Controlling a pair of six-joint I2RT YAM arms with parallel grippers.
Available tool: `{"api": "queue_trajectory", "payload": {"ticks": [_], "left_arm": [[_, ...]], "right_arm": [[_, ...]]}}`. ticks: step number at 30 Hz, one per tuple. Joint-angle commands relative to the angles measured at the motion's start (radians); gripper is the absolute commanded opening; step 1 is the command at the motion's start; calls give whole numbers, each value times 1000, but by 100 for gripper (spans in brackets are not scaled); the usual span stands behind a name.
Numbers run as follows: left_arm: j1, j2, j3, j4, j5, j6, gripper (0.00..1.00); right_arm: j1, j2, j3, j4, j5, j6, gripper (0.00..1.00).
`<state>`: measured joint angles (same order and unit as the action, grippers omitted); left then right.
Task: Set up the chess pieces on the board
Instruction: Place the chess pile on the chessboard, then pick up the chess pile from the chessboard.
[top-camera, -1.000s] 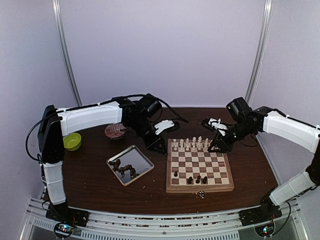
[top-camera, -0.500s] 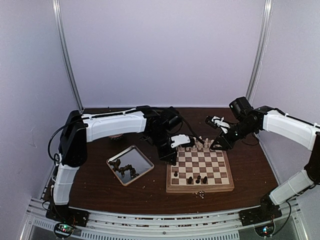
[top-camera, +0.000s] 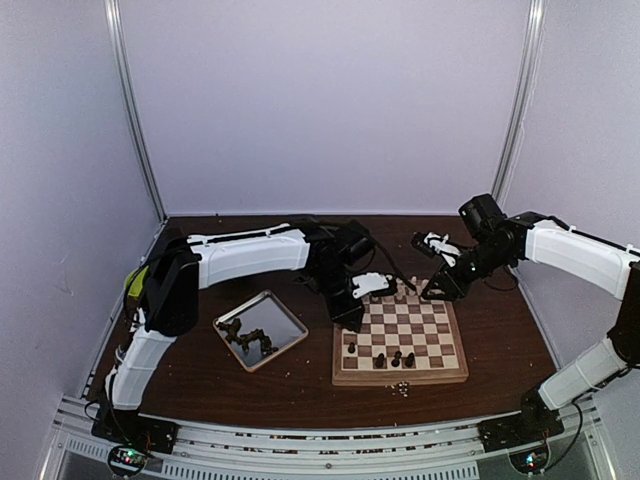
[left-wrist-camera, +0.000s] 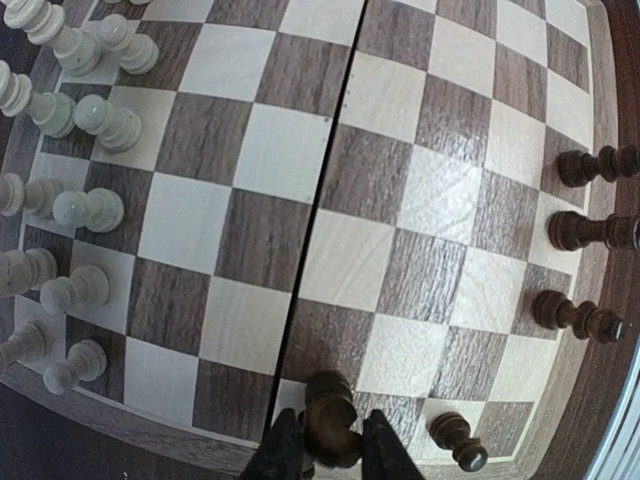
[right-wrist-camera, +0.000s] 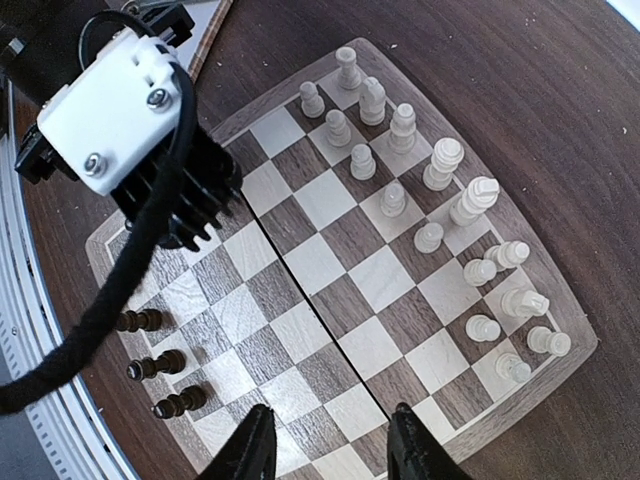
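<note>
Wooden checked brown-and-pale chessboard (top-camera: 400, 378) lies at 5 o'clock. The left arm (top-camera: 250, 255) stretches to its 10 o'clock edge, and the right arm (top-camera: 570, 250) bends over its 1 o'clock corner.

Left wrist: narrow left fingers (left-wrist-camera: 285, 455) pinch a dark brown turned chess piece (left-wrist-camera: 328, 415) at 6 o'clock.

Right wrist: right fingers (right-wrist-camera: 250, 445) hang wide and empty above the chessboard.

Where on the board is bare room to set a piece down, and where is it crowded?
Bare: the middle ranks of the board, between the cream pieces at the far edge and the dark pieces at the near edge. Crowded: the two cream rows, and the left edge, where the left tool holds a dark piece.
</note>
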<state>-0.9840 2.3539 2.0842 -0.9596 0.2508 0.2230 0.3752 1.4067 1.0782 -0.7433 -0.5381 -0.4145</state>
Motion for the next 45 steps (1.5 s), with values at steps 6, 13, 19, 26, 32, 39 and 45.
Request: {"api": "queue_trajectory", "payload": {"ticks": [6, 13, 19, 26, 32, 39, 45], "left_arm": [[-5, -77, 23, 20, 5, -42, 44], [60, -382, -363, 255, 29, -102, 50], [183, -632, -766, 568, 94, -280, 51], [242, -785, -998, 757, 61, -395, 51], [246, -852, -1088, 812, -5, -428, 51], [246, -880, -1111, 845, 1, -439, 51], [246, -864, -1115, 857, 21, -445, 51]], "right_arm": [[-8, -3, 17, 7, -22, -11, 41], [94, 16, 41, 4, 56, -50, 43], [238, 128, 128, 13, 101, -47, 44], [356, 316, 276, 6, 147, 42, 48], [404, 407, 338, 3, 202, 117, 55], [411, 469, 368, -17, 213, 144, 52], [412, 514, 397, -35, 210, 158, 46]]}}
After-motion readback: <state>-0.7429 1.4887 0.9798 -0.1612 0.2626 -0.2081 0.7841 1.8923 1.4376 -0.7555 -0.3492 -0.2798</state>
